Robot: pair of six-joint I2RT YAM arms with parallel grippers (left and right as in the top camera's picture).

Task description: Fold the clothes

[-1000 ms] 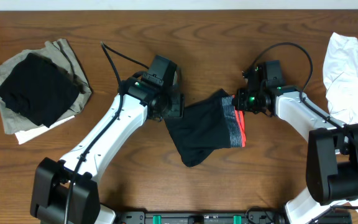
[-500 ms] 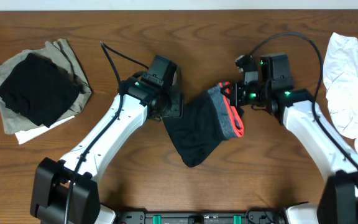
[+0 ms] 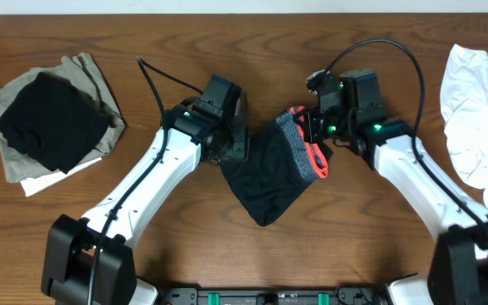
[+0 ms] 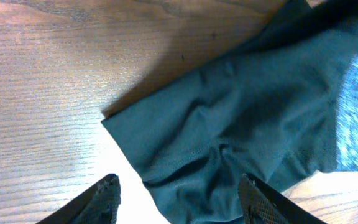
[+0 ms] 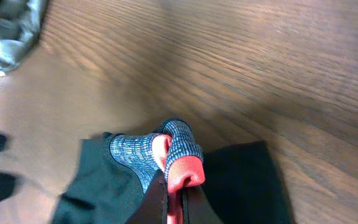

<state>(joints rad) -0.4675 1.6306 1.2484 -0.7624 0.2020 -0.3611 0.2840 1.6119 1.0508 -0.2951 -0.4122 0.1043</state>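
The dark shorts (image 3: 265, 174) lie on the wooden table (image 3: 379, 246), between my two grippers, and I place everything else from them.

My right gripper (image 3: 313, 140) sits at the shorts' right edge, clenched on the grey waistband (image 3: 299, 152) with its red trim. From the right wrist, my right gripper (image 5: 174, 202) pinches the waistband (image 5: 166, 152) into a tight upright fold. The dark cloth (image 5: 104, 180) spreads away to both sides below the fold. Overhead, that edge of the shorts is raised and turned towards their middle, while the lower tip lies flat on the wood.

My left gripper (image 3: 231, 146) is at the shorts' upper left edge, and its jaws stand wide apart, released. From the left wrist, my fingers (image 4: 107, 190) frame a wrinkled corner of the shorts (image 4: 229, 124), which lies just beyond them and between them. I cannot tell whether the fingertips touch the cloth.

Well to the left of the shorts is a folded stack (image 3: 53, 123), with a black piece on top of tan ones. Well to the right of the shorts is a crumpled white garment (image 3: 477, 102).
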